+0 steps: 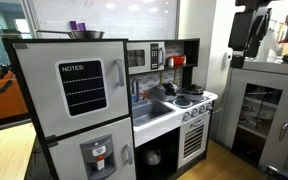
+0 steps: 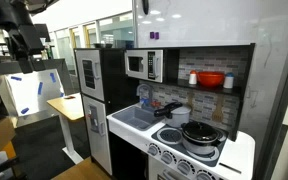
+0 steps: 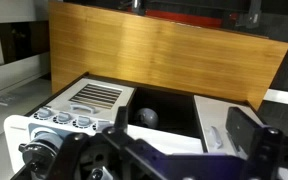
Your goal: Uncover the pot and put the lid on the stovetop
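Note:
The pot (image 2: 200, 134) stands on the white stovetop (image 2: 229, 152) with its lid (image 2: 199, 127) on it. In an exterior view the stovetop (image 1: 192, 101) is small and the pot on it is small but can be made out. My gripper (image 2: 26, 55) hangs high and far from the toy kitchen; it also shows in an exterior view (image 1: 249, 42). In the wrist view my gripper (image 3: 182, 128) is open and empty, and the pot with its lid shows at the lower left there.
The toy kitchen has a fridge (image 1: 79, 100), a microwave (image 2: 141, 65), a sink (image 2: 134, 118) and a shelf with a red bowl (image 2: 211, 79). A steel frying pan (image 1: 86, 34) sits on top of the fridge. The wrist view shows a wooden board (image 3: 164, 50) and a white box with knobs (image 3: 64, 118).

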Robot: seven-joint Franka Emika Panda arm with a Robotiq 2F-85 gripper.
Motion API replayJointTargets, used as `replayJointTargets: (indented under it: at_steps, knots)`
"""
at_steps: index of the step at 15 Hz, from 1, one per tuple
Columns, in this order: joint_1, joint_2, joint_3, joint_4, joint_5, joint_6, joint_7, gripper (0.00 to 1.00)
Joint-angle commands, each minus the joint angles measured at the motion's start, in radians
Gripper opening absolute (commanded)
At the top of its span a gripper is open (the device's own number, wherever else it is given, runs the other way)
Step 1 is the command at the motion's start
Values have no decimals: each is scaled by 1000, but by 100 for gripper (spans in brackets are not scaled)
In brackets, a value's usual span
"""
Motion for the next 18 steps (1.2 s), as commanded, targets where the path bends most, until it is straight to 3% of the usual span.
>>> replayJointTargets:
  at_steps: [1, 12, 18]
  knots:
    - [10, 2, -9, -4, -8, -7, 7, 100]
    - [12, 7, -9, -9, -9, -6, 5, 100]
    - [11, 62, -19, 39, -38, 57, -41, 100]
